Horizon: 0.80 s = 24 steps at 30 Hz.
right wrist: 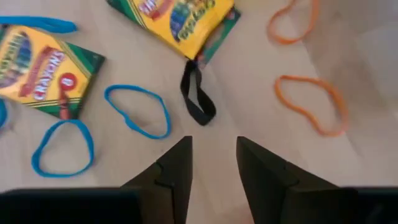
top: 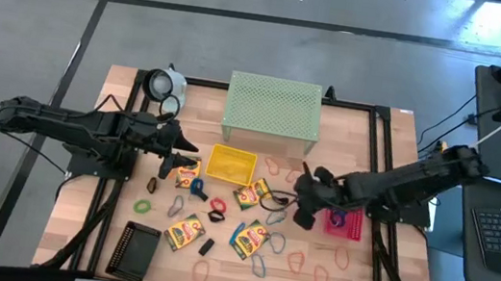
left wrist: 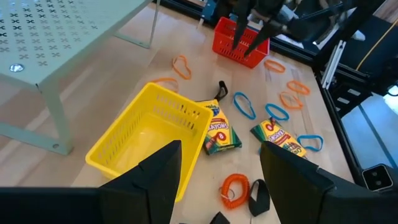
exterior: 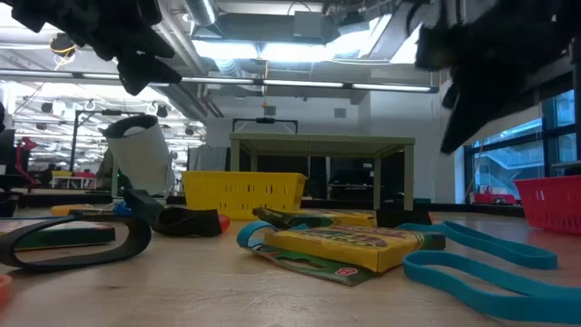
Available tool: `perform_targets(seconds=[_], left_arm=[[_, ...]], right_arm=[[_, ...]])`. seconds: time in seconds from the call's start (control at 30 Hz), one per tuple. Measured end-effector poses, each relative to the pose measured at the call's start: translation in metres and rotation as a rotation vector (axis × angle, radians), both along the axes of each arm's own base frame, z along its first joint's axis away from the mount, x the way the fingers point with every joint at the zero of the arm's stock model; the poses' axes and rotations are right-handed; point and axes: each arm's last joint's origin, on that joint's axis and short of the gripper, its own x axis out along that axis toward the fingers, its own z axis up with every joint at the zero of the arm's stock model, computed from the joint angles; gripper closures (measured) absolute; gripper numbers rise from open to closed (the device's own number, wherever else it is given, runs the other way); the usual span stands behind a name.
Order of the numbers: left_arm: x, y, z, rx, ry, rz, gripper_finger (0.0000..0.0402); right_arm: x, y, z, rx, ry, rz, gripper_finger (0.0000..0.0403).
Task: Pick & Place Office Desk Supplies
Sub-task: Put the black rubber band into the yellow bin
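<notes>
Clearly little is getting sorted yet: the yellow tray is sitting empty, while crayon boxes and rubber bands are lying scattered in front of it (black clips too). The left gripper is hovering beside the tray, jaws wide. The right gripper is hanging just short of a black loop, jaws parted, holding nothing.

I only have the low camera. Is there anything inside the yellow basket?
Observer: No. The left wrist camera looks into the yellow basket and nothing shows inside.
Operator: What's in front of the right gripper?
Observer: The right gripper is open over bare wood, just short of a black loop at the corner of a crayon box.
Operator: And the left gripper?
Observer: From above, the left gripper is open, just left of that basket.
</notes>
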Motion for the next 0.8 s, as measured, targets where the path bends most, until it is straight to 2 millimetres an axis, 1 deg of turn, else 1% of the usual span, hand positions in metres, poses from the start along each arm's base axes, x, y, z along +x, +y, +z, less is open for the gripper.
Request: perform_targets(seconds=[0.2, 0.37, 0.7, 0.8], left_arm=[[0.000, 0.000, 0.000, 0.002, 0.002, 0.003, 0.0185], [0.000, 0.000, 0.000, 0.003, 0.001, 0.007, 0.0185], [0.000, 0.000, 0.000, 0.003, -0.003, 0.007, 0.0185], [0.000, 0.000, 0.000, 0.003, -0.005, 0.007, 0.0185]], right_arm=[[0.022, 0.000, -0.017, 0.061, -0.019, 0.090, 0.0233], [0.029, -0.004, -0.033, 0.029, 0.016, 0.063, 0.0203], [0.044, -0.006, -0.057, 0.008, 0.027, 0.093, 0.0198], [0.046, -0.006, -0.064, 0.015, 0.047, 0.093, 0.0205]])
